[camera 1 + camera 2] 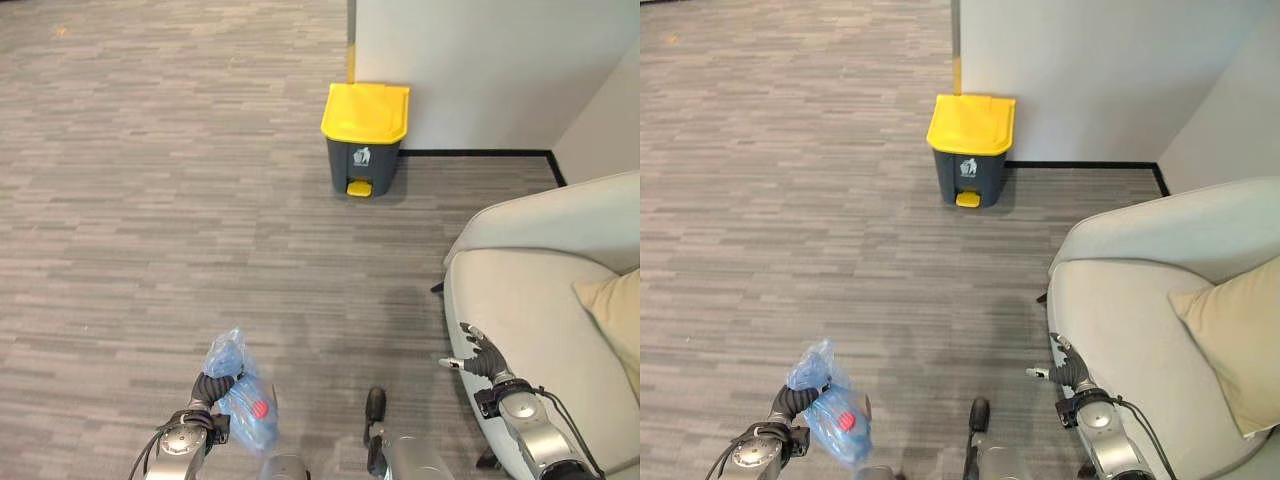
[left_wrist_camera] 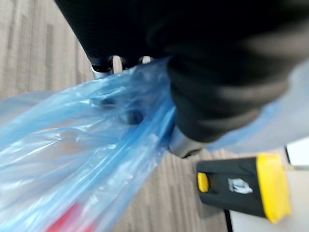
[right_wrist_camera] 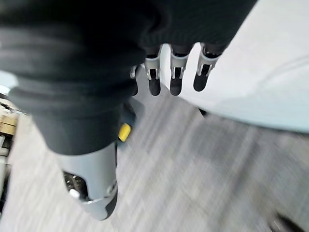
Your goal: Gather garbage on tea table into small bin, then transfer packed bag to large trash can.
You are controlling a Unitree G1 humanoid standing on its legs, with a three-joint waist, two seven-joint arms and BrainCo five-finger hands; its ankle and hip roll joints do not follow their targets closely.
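Note:
My left hand (image 1: 212, 388) is shut on the gathered neck of a blue plastic bag (image 1: 245, 405), low in the eye views near the bottom left. Something red shows through the bag (image 1: 843, 421). In the left wrist view the blue bag (image 2: 82, 150) bunches under the curled fingers. A dark grey trash can with a yellow lid (image 1: 365, 135) stands closed against the white wall ahead, well beyond the bag; the same trash can (image 2: 246, 186) lies past the left hand. My right hand (image 1: 482, 357) hangs open and empty beside the sofa, its fingers (image 3: 176, 77) relaxed.
A pale grey sofa (image 1: 530, 310) with a beige cushion (image 1: 1235, 335) fills the right side. The white wall (image 1: 480, 60) rises behind the trash can, with a black skirting strip. Grey striped carpet (image 1: 150, 200) spreads to the left and ahead.

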